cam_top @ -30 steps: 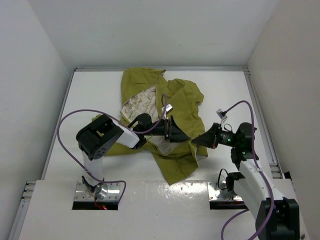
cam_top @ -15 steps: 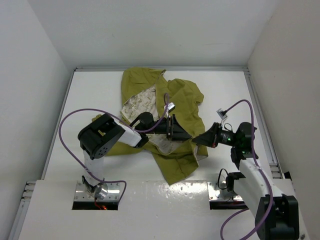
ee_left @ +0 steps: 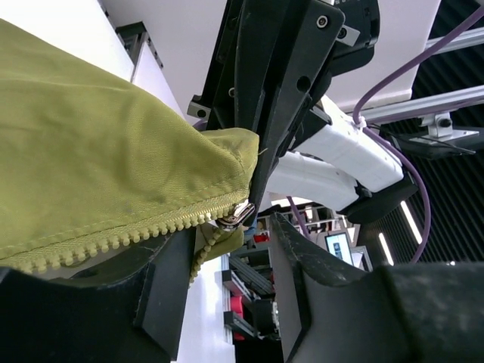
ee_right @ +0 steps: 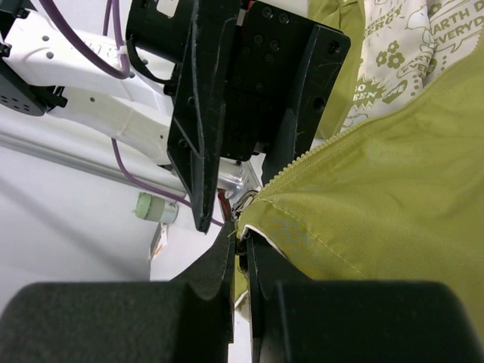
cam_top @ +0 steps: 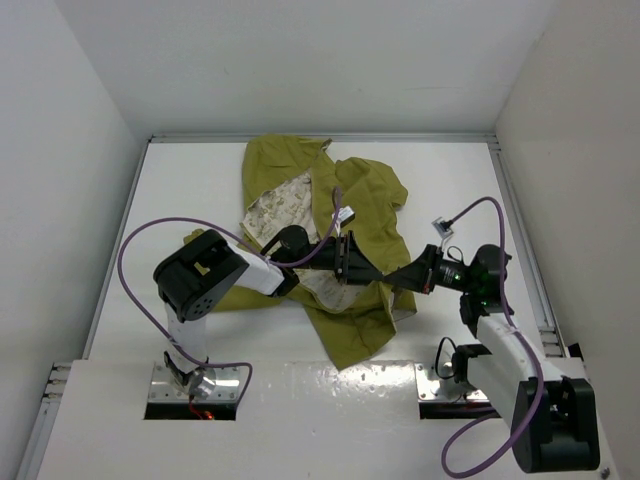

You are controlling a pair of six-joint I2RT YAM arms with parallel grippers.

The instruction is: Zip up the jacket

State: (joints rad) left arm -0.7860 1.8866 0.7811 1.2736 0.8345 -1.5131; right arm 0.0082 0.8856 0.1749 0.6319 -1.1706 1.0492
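The olive-green jacket [cam_top: 370,205] lies crumpled mid-table, with its cream printed lining [cam_top: 280,208] showing at the left. My left gripper [cam_top: 362,270] is at the jacket's lower front edge. In the left wrist view its jaws [ee_left: 233,231] are open. The zip teeth and the metal slider [ee_left: 239,214] lie across the tip of one finger, with green fabric [ee_left: 98,151] draped over it. My right gripper [cam_top: 398,281] faces it tip to tip. In the right wrist view [ee_right: 243,246] it is shut on the jacket's hem corner [ee_right: 393,181], beside the zip teeth [ee_right: 302,160].
The white table [cam_top: 200,190] is walled on three sides, with a rail along its right edge [cam_top: 520,230]. A purple cable [cam_top: 150,235] loops over the left arm, and another [cam_top: 490,210] over the right. The two grippers are nearly touching.
My left gripper has barely moved. The right gripper has kept its hold on the hem and barely moved.
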